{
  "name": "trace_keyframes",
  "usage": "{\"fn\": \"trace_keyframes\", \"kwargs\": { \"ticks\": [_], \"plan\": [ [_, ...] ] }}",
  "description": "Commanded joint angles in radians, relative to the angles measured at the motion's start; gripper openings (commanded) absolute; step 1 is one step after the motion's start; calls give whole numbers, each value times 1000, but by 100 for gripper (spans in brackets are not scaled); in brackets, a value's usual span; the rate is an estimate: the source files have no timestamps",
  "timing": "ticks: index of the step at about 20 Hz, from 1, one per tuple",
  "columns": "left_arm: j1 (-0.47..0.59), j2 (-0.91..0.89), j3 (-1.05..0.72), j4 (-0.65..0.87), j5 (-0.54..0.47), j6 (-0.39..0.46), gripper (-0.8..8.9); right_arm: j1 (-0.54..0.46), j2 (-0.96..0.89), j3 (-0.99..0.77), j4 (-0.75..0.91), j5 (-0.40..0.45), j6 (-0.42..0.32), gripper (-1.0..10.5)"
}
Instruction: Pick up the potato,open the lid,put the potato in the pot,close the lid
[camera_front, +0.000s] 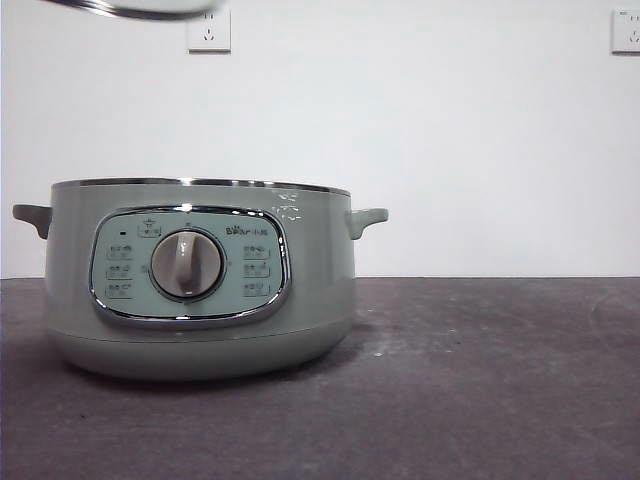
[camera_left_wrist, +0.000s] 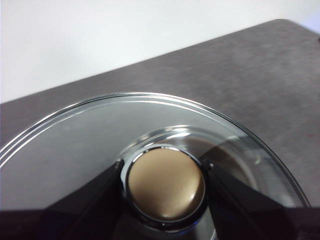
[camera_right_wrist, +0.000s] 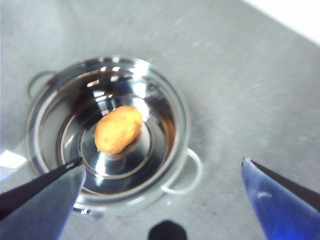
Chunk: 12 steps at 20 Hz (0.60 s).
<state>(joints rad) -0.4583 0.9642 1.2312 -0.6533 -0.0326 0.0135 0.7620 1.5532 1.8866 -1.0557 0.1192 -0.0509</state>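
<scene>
The pale green pot (camera_front: 200, 280) stands uncovered on the left of the dark table, its dial facing the front camera. From above, in the right wrist view, the potato (camera_right_wrist: 118, 129) lies on the shiny steel bottom of the pot (camera_right_wrist: 180, 120). My right gripper (camera_right_wrist: 162, 182) hangs high over the pot, open and holding nothing. My left gripper (camera_left_wrist: 165, 182) is shut on the knob (camera_left_wrist: 166, 184) of the glass lid (camera_left_wrist: 90, 145). The lid is held in the air; its chrome rim (camera_front: 130, 8) shows at the top left of the front view.
The dark table (camera_front: 480, 380) stretches away to the right of the pot. A white wall with two sockets (camera_front: 208, 30) stands behind. The pot's side handles (camera_front: 365, 220) stick out on both sides.
</scene>
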Motion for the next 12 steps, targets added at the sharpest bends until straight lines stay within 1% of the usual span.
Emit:
{"fn": "trace_keyframes", "kwargs": {
  "ticks": [1, 2, 5, 7, 9, 11, 12],
  "plan": [
    [-1, 81, 20, 113, 67, -27, -8, 3, -45, 0, -31, 21, 9, 532],
    [-2, 129, 20, 146, 92, -44, -8, 3, -70, 0, -50, 20, 10, 532],
    [-3, 231, 20, 206, 121, -75, -8, 3, -115, 0, -86, 21, 20, 532],
    [-19, 290, 20, 238, 120, -94, -8, -5, -135, 0, -102, 31, 29, 532],
    [-31, 341, 20, 266, 119, -101, -8, -11, -145, 0, -116, 73, 36, 532],
    [-42, 384, 20, 283, 113, -117, -8, -17, -147, 0, -135, 79, 39, 532],
    [-48, 405, 20, 286, 112, -126, -8, -17, -147, 0, -144, 97, 42, 532]
  ]
}}
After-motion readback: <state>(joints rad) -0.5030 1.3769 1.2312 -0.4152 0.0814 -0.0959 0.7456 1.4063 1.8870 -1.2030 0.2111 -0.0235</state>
